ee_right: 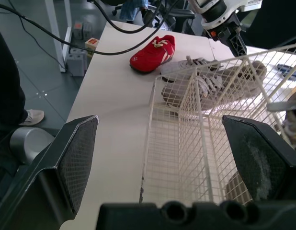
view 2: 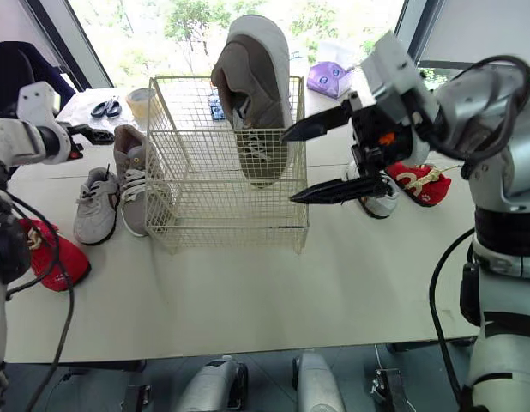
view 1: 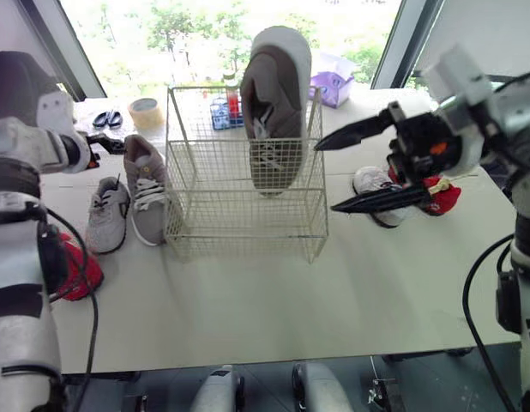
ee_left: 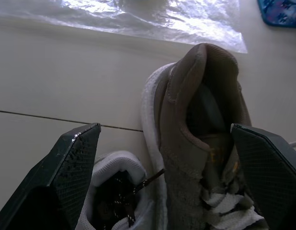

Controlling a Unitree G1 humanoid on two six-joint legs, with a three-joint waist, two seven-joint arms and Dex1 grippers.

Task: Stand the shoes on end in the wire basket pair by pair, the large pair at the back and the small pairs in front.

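- Right tool (view 1: 325,177) spread open, empty, at 3 o'clock of the basket (view 1: 244,225).
- Big shoe (view 1: 275,103) stands on end at the basket's back.
- Left tool (ee_left: 165,129) released, the second big shoe (ee_left: 200,120) heel below and right of its fingers.

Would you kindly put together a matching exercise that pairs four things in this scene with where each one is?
Things:
1. roll of tape
2. purple box
3. grey shoe
4. right tool

Places:
A. open, in the air just right of the basket
B. flat on the table, left of a brown shoe that also lies flat
C. far side of the table, left of the basket, beside the scissors
D. far side of the table, right of the basket

Pairs: 1-C, 2-D, 3-B, 4-A.
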